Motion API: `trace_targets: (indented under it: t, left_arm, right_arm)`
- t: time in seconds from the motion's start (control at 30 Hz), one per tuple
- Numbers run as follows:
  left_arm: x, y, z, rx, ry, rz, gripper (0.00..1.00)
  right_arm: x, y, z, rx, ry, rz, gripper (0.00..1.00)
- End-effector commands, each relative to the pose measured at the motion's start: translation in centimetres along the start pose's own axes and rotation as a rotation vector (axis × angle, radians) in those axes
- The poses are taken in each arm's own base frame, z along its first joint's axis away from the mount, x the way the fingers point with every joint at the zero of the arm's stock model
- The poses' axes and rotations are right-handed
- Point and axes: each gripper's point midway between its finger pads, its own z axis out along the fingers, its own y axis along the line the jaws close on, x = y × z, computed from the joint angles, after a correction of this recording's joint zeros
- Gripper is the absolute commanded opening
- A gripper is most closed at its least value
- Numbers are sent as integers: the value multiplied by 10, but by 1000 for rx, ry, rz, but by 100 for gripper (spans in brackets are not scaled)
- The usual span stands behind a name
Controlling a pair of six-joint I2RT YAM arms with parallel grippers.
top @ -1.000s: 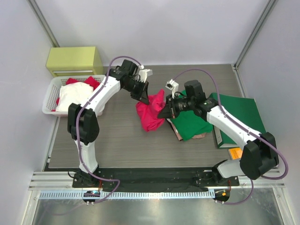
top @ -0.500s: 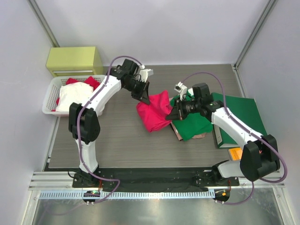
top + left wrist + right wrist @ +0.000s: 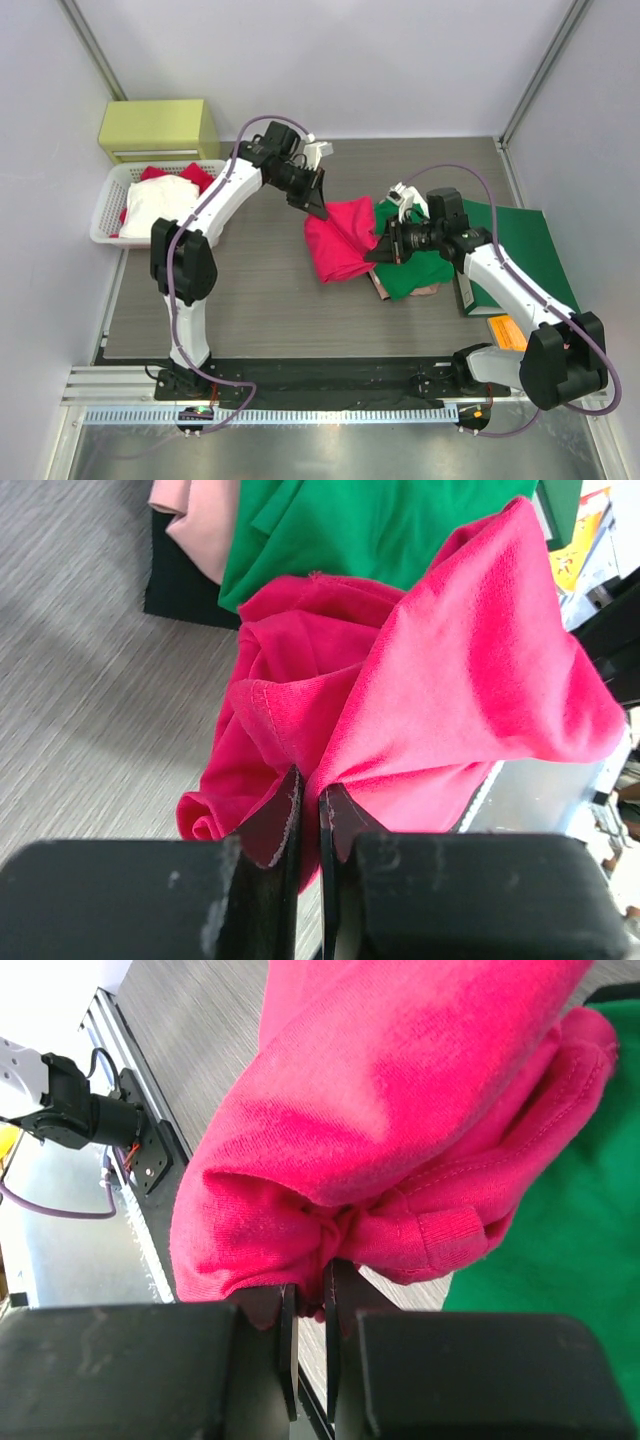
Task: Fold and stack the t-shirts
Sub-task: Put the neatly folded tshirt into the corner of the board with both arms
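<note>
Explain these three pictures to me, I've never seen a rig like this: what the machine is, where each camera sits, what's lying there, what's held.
It is a robot: two white arms bolted at the near edge of a table. The wide picture looks down from above and behind them; each close-up comes from a camera on one wrist. The left tool and the right tool are both shut on the pinkish-red t-shirt, held between them. Beside it a green t-shirt lies on a pale pink one, next to a dark-green folder. At the left, a white basket holds more cloth, with a yellow-green box behind it.
</note>
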Motion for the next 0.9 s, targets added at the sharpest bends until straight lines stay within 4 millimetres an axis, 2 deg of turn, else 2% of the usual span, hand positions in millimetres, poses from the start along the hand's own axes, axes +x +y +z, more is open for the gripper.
trace_targets:
  t: [0.0,0.07,0.33,0.53,0.67,0.87]
  left_arm:
    - [-48,30,-3,-85,-129,87,0]
    - [-53,21,1,-67,-128,105,0]
    - [-38,2,25,-28,-71,129,0]
    - [-38,-2,38,-24,-43,139,0]
    - [-37,-7,40,-11,-41,150,0]
    - [-41,-23,48,44,-31,165,0]
  right_arm:
    - [36,13,-12,-52,93,93,1]
    - [37,9,-14,-42,86,100,1]
    - [38,1,-22,-40,69,134,1]
    - [30,-7,-24,-34,68,137,1]
    - [32,-8,-23,-36,79,153,1]
    - [18,-14,-35,-2,64,87,1]
